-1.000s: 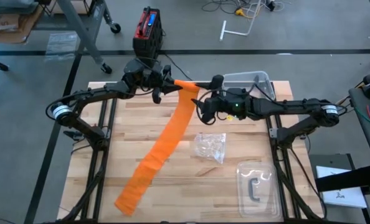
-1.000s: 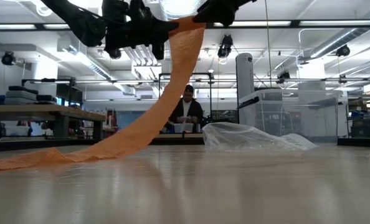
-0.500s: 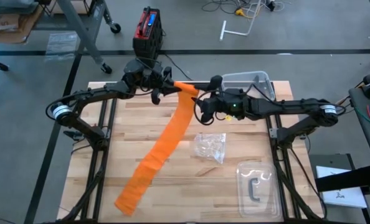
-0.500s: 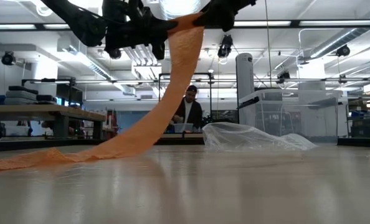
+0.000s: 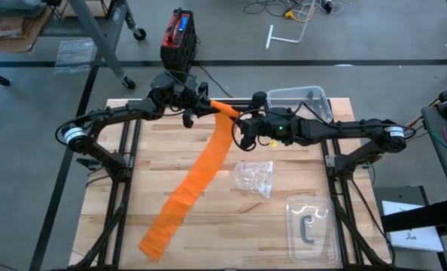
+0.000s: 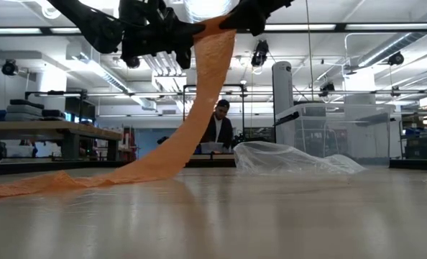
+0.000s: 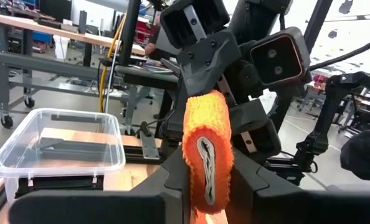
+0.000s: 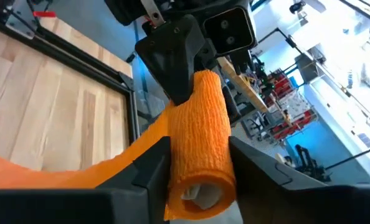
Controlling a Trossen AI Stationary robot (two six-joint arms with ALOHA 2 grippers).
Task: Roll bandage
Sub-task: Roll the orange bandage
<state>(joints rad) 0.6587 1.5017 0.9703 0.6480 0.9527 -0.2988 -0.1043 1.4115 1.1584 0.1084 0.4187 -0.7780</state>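
The bright orange bandage [image 5: 201, 169] is a long flat band with a small roll [image 7: 207, 146] at its far end, held high above the table's far middle. From the roll the band hangs down [image 6: 199, 108] and its near end [image 5: 157, 235] lies flat on the table at the near left. My left gripper [image 5: 208, 105] and my right gripper [image 5: 237, 120] are both shut on the roll from opposite ends. My left gripper pinches the roll between its two fingers, level from the table's left; the roll's flat end [image 7: 207, 168] faces the wrist camera. The roll is lifted clear. My right gripper pinches the roll's round sides [image 8: 200, 134] between its two fingers, level from the table's right, along the roll's axis. The band leaves the roll and hangs below.
A crumpled clear plastic wrapper [image 5: 255, 178] lies right of the band. A clear bin [image 5: 302, 102] stands at the far right, a clear tray with a dark clip [image 5: 311, 228] at the near right. A person [image 6: 217, 129] shows in the room beyond the table.
My right gripper has closed on the roll and shifted slightly left, and the band's upper part has followed. The near end stays flat on the table.
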